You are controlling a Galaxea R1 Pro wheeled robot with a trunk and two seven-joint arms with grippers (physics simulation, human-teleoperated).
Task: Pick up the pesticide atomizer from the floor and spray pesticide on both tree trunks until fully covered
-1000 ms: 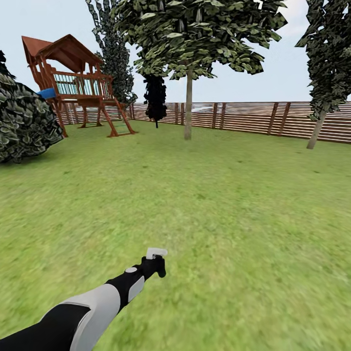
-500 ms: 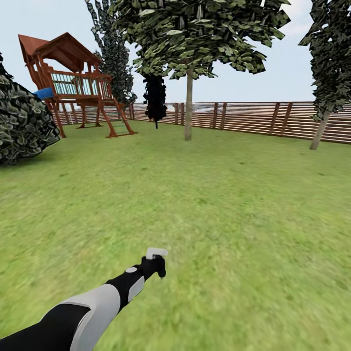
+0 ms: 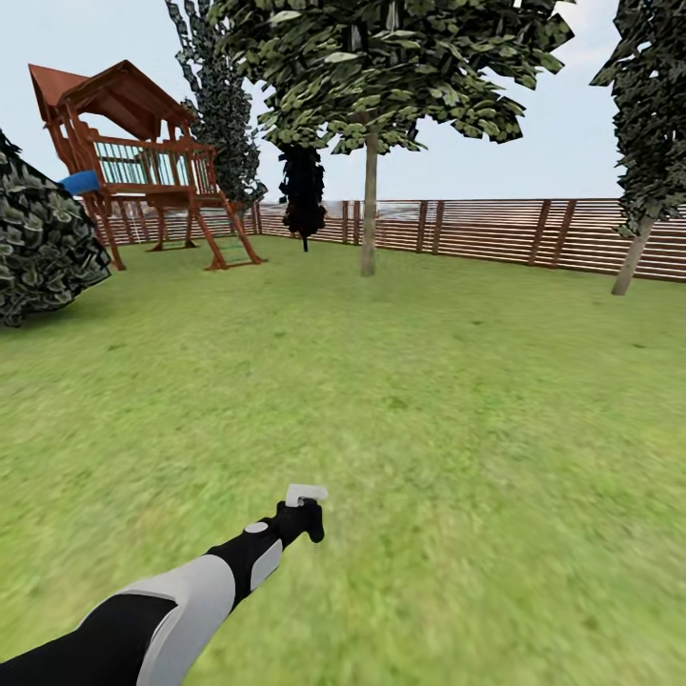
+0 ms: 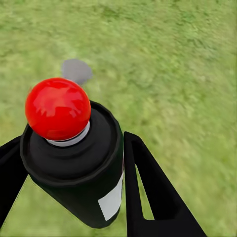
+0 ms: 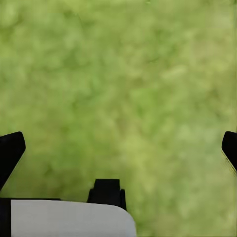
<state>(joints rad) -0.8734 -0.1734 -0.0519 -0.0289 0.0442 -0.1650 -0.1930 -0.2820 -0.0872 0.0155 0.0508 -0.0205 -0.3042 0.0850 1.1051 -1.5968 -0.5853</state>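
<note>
My left gripper (image 3: 307, 522) is stretched out low over the lawn, shut on the pesticide atomizer (image 3: 306, 494), whose red head sticks up above the fingers. In the left wrist view the atomizer (image 4: 74, 168) is a black bottle with a white label and a red round top, clamped between the two black fingers (image 4: 148, 187) of the left gripper (image 4: 74, 143). One tree (image 3: 381, 67) with a spreading green crown stands far ahead by the fence, and its straight grey-brown tree trunk (image 3: 369, 214) is bare. My right gripper (image 5: 118, 148) hangs open over plain grass.
A brown slatted fence (image 3: 495, 229) closes the back of the garden. A wooden playset (image 3: 143, 162) with a blue slide stands at the far left, beside a dark bush (image 3: 38, 238). Dark narrow trees (image 3: 648, 114) rise at the right and behind the playset. Lawn (image 3: 400, 400) lies between me and the tree.
The whole head view has shifted slightly, with the playset and bush sliding left, so the camera has moved. The left arm and the atomizer keep the same pose.
</note>
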